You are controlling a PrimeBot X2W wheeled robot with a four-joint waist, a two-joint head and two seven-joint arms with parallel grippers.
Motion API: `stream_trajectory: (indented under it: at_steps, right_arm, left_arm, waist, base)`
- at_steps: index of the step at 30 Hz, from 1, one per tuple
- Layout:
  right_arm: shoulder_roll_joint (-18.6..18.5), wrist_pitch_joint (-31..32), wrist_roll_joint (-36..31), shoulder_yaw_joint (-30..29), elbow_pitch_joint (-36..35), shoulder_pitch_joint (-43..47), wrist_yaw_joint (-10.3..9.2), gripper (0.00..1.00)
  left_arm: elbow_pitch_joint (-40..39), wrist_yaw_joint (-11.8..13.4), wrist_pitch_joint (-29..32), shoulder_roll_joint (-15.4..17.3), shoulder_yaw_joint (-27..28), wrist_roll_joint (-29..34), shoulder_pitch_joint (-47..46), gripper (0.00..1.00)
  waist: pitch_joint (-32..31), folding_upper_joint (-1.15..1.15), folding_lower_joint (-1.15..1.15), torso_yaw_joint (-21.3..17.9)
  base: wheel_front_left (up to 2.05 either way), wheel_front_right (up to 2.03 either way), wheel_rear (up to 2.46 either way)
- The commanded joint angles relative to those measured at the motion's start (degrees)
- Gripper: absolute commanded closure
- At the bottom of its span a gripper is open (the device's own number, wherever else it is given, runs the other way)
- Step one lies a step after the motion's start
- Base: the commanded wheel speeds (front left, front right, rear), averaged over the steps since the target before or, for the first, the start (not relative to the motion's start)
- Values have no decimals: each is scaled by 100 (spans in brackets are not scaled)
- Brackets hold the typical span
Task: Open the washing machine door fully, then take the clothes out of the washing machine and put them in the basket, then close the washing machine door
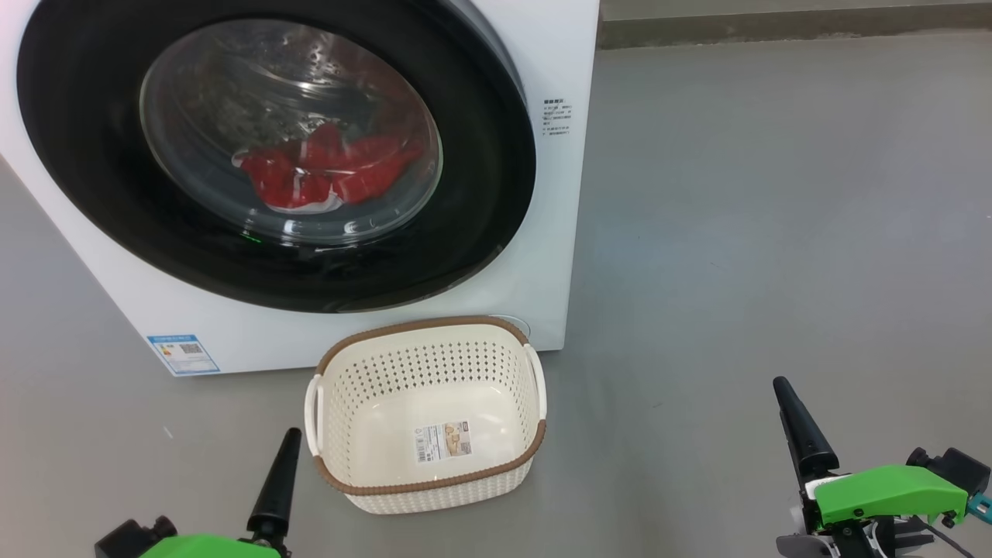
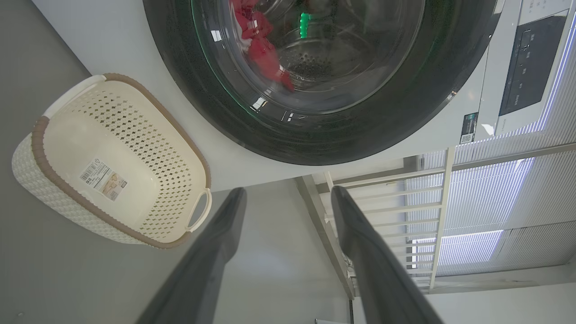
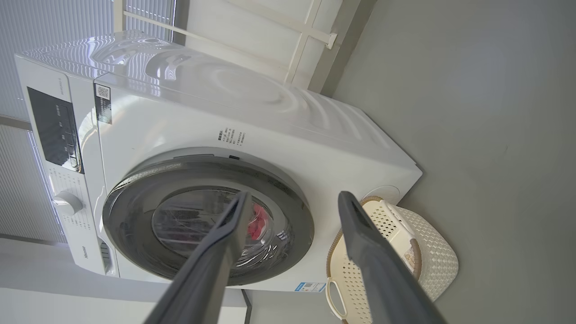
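Note:
The white washing machine [image 1: 558, 194] fills the upper left of the head view. The washing machine door [image 1: 93, 155], with its wide black rim, lies shut against the machine's front. Behind its glass, the red clothes [image 1: 318, 174] rest low in the drum. On the floor just before the machine stands the cream basket [image 1: 434, 372], with nothing in it but a sticker. My left gripper [image 2: 288, 191] is open and empty, low and left of the basket. My right gripper [image 3: 294, 194] is open and empty too, well right of the basket; its fingers [image 1: 802, 426] point up.
Grey floor [image 1: 775, 232] stretches to the right of the machine, ending at a wall base [image 1: 775, 27]. The right wrist view has the machine's dark control panel [image 3: 54, 126] and knob, and a white railing [image 3: 306, 40] behind.

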Motion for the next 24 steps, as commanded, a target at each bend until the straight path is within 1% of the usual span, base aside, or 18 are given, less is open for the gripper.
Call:
stream_trajectory:
  at_steps: [1, 7, 8, 13, 19, 20, 21, 24]
  right_arm:
    - [-64, -36, -56, 79, -129, -320, 15, 0]
    - [-72, -136, -648, 85, -138, -402, 18, 0]
    - [-75, -170, -823, 98, -148, -427, 18, 0]
    - [-81, -254, -1282, 128, -174, -499, 20, 0]
    - [-89, -355, -1750, 187, -162, -576, 22, 0]
    - [-89, -355, -1750, 187, -162, -576, 22, 0]
    - [-92, -389, -1873, 207, -148, -603, 23, 0]
    - [-96, -440, -2067, 233, -121, -648, 24, 0]
  left_arm:
    - [-147, 1, -35, 60, 41, 60, -299, 0]
    - [-131, 11, -136, 47, -11, 577, -380, 0]
    - [-127, 33, -170, 50, -37, 788, -415, 0]
    - [-154, 110, -254, 73, -98, 1369, -496, 0]
    - [-180, 186, -355, 77, -139, 1983, -589, 0]
    - [-180, 186, -355, 77, -139, 1983, -589, 0]
    - [-199, 198, -389, 80, -153, 2186, -621, 0]
    - [-231, 215, -439, 84, -159, 2476, -657, 0]
  waist:
    - [0, 0, -1, 0]
    - [-4, 0, -1, 3]
    - [-3, 0, -1, 2]
    - [1, 0, -1, -2]
    - [8, 0, -1, -3]
    - [8, 0, -1, -3]
    - [10, 0, -1, -2]
    - [14, 0, -1, -1]
  base:
    - [0, 0, 0]
    - [0, 0, 0]
    - [0, 0, 0]
    - [0, 0, 0]
    - [0, 0, 0]
    - [0, 0, 0]
    - [0, 0, 0]
    - [0, 0, 0]
